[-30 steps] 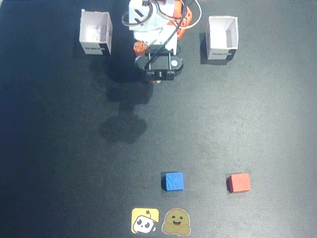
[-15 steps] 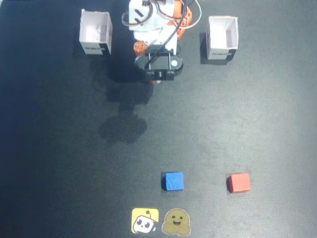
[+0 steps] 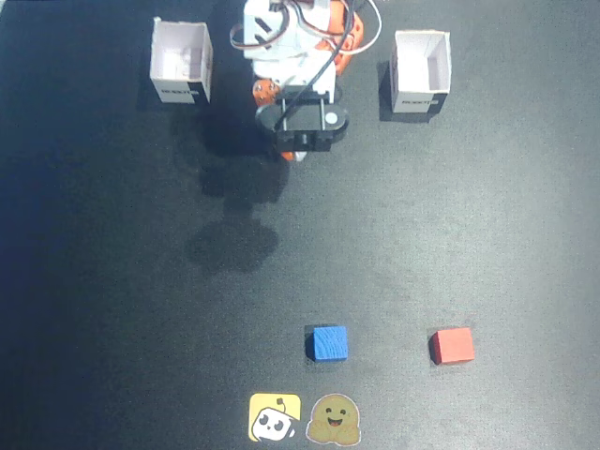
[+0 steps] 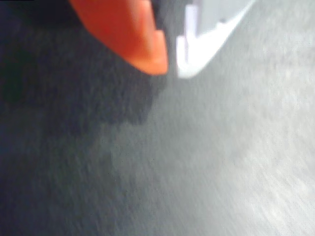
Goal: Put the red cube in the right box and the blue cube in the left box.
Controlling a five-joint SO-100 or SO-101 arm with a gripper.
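Dark lettering ran across the white fronts of the left box [image 3: 181,63] and the right box [image 3: 420,72], too small to read. Since a second earlier the arm had shifted only slightly; the gripper [image 4: 171,69] hung between the boxes, fingertips nearly together and empty. Well below the gripper on the dark worktop [image 3: 112,281], the blue cube [image 3: 328,343] sat left of the red cube [image 3: 452,346], unmoved, above two cartoon stickers [image 3: 305,418].

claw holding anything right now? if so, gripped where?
Nothing held. The claw shows only bare mat between its tips in the wrist view; the blue cube and red cube both sit on the mat, far from it.
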